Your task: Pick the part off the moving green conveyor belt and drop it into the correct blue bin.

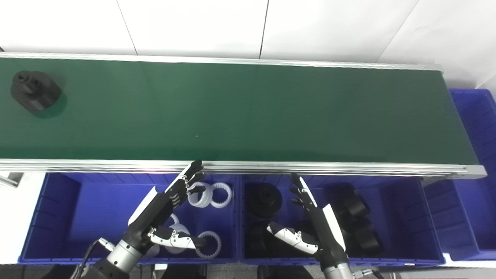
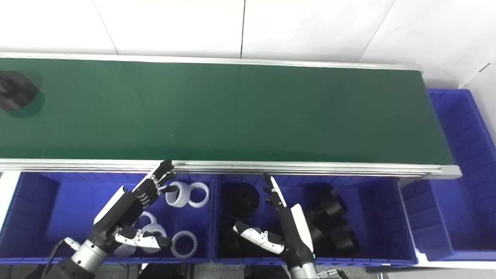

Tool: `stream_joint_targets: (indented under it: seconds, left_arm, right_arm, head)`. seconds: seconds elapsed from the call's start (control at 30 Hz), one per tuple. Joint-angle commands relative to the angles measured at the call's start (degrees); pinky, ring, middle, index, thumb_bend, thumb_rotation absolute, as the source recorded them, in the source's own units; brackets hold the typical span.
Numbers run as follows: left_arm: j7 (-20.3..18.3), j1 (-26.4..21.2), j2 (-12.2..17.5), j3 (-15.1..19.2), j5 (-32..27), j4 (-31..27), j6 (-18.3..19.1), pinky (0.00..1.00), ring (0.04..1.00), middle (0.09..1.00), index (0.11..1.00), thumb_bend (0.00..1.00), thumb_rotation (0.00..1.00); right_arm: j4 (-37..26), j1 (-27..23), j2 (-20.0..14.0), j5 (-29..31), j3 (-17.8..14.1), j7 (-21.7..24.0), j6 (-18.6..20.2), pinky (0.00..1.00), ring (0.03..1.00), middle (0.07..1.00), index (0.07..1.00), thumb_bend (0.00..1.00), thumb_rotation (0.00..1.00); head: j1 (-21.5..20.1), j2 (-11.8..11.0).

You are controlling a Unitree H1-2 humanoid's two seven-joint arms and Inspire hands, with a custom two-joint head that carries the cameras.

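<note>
A black round part [image 1: 35, 91] sits on the green conveyor belt [image 1: 248, 112] at its far left; it also shows at the left edge of the right eye view [image 2: 13, 93]. My left hand [image 1: 166, 207] is open and empty, fingers stretched out, above the left blue bin [image 1: 58, 205] that holds white rings [image 1: 211, 195]. My right hand [image 1: 310, 217] is open and empty above the right blue bin [image 1: 403, 209] that holds black parts [image 1: 265, 199]. Both hands are near the belt's front rail, far from the part.
The belt's aluminium front rail [image 1: 310, 167] runs between the bins and the belt. Another blue bin [image 1: 476, 128] stands past the belt's right end. A white wall lies behind the belt.
</note>
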Motion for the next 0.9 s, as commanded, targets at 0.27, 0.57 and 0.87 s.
stream_joint_targets:
  seconds: [0.27,0.57,0.87]
  left_arm:
    - [-0.39,0.11,0.40,0.21,-0.65,-0.78,-2.24,0.87,0.964,1.000,0.994,0.86,0.18]
    - [-0.19,-0.01,0.38,0.46,-0.06,-0.43,-2.47,0.86,0.961,1.000,0.992,0.87,0.18]
    - [-0.51,0.07,0.51,0.21,-0.96,-0.48,-1.98,0.86,0.968,1.000,0.992,0.87,0.18]
  right_arm:
    - [-0.48,0.29,-0.11,0.25,0.13,-0.70,-3.83,0.84,0.915,0.965,0.978,0.84,0.58]
    - [-0.61,0.16,-0.19,0.05,0.28,-0.58,-3.49,0.84,0.916,0.964,0.978,0.84,0.56]
    - [-0.88,0.34,-0.09,-0.05,0.39,-0.48,-2.97,0.85,0.921,0.967,0.979,0.83,0.56]
  head:
    - [0.11,-0.08]
    - [-0.12,-0.15]
    - [-0.10,-0.22]
